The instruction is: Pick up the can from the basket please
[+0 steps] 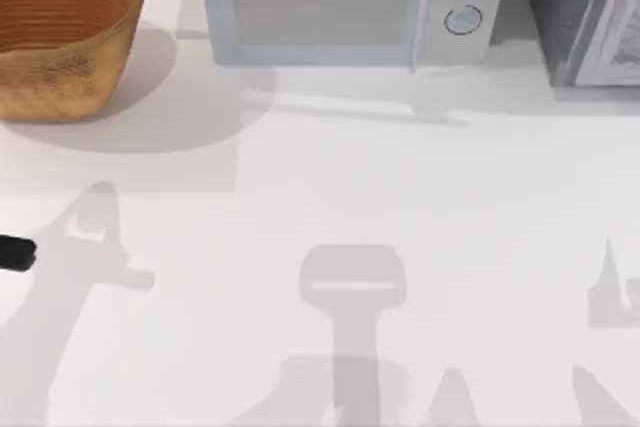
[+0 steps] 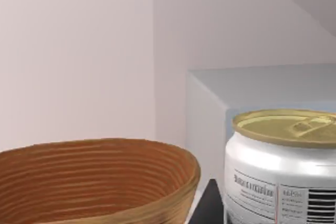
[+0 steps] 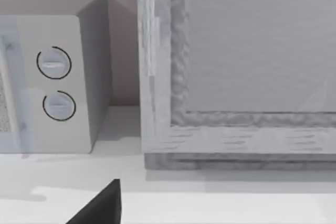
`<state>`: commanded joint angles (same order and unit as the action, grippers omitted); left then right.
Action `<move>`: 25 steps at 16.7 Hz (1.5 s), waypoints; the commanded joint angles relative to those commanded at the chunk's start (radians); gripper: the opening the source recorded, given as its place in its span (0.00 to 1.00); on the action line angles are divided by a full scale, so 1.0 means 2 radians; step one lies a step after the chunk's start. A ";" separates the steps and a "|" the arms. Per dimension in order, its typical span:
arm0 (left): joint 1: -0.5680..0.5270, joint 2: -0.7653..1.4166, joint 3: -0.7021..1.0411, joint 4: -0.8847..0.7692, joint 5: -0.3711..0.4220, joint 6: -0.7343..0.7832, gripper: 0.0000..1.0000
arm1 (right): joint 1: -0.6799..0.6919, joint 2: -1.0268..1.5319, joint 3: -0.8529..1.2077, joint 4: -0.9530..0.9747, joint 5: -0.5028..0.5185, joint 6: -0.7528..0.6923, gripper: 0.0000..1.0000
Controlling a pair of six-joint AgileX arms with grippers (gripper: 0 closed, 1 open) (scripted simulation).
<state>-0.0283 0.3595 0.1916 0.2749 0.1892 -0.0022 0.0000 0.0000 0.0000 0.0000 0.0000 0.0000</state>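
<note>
Looking down from the top: basket (image 1: 60, 32) at the counter's (image 1: 400, 197) far left corner, microwave (image 1: 350, 2) beside it. Left wrist view: can (image 2: 281, 166) close up, above and beside the basket (image 2: 100, 179), outside it. The left end effector is holding the can; I cannot tell the right end effector's state. Right wrist view: microwave (image 3: 55, 77), grey cabinet (image 3: 236, 66).

Table (image 1: 400, 197): we've got a white top, shadows across it | basket (image 1: 60, 32) sits on it at the far left corner | microwave (image 1: 350, 7) stands on it at the far edge, middle | grey framed box (image 1: 590, 12) at the far right, just beside the microwave
</note>
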 joint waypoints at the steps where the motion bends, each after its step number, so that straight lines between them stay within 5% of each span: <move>1: -0.002 0.029 0.015 0.020 0.017 0.000 0.00 | 0.000 0.000 0.000 0.000 0.000 0.000 1.00; 25: -0.036 0.634 0.297 0.396 0.369 0.015 0.00 | 0.000 0.000 0.000 0.000 0.000 0.000 1.00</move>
<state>-0.1001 1.6275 0.7864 1.0667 0.9279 0.0278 0.0000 0.0000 0.0000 0.0000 0.0000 0.0000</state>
